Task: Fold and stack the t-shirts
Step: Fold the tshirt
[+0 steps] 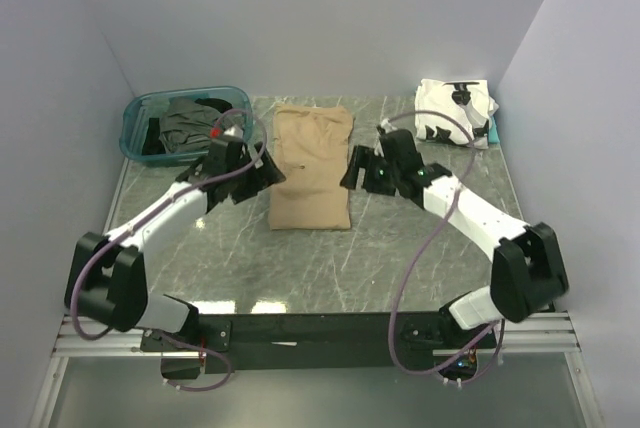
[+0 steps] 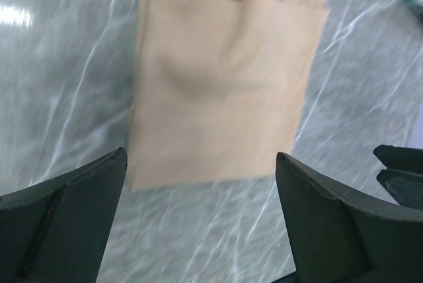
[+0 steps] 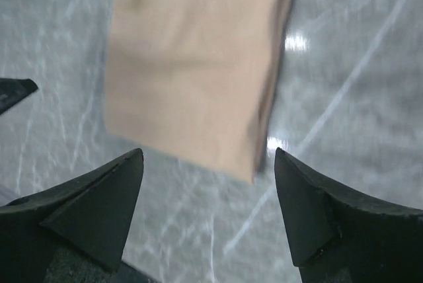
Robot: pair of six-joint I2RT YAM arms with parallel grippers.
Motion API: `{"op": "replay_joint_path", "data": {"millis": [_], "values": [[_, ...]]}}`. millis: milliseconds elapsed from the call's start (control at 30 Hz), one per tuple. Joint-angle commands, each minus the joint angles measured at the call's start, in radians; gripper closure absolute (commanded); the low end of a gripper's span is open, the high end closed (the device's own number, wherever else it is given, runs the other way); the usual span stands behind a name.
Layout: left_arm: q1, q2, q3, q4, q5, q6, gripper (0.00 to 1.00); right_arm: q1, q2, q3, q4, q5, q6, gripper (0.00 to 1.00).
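Tan t-shirt (image 1: 311,168): folded into a long rectangle, flat on the middle of the grey marbled desk (image 1: 420,248), long side running away from the arm bases.
Left hand (image 1: 262,170): at the shirt's left edge, fingers spread wide, nothing between them. The wrist view shows the near end of the shirt in the gap.
Right hand (image 1: 352,170): at the shirt's right edge, released and empty. Its wrist view shows a shirt corner between the fingers.
Contact: cannot tell whether either hand touches the cloth.
White t-shirt with black patches (image 1: 455,113): folded, at the far right corner, well apart from the tan one.
Dark t-shirts (image 1: 190,120): crumpled inside the teal bin (image 1: 135,118) at the far left corner.
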Motion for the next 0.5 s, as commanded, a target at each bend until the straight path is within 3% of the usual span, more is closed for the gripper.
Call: {"op": "replay_joint_path", "data": {"millis": [0,233,333,467], "values": [[-0.01,-0.111,-0.129,0.048,0.018,-0.02,0.01,-0.003,-0.094,-0.155,0.086,-0.056,0.058,0.14],[-0.014,-0.214,-0.295,0.121,-0.027,-0.02,0.01,-0.001,-0.156,-0.325,0.192,-0.083,0.111,0.13],[-0.014,-0.199,-0.341,0.182,0.021,-0.02,0.0,0.0,-0.139,-0.338,0.217,-0.076,0.12,0.15],[-0.016,-0.134,-0.344,0.187,-0.02,-0.009,0.01,0.0,-0.101,-0.331,0.237,-0.067,0.131,0.16]]}}
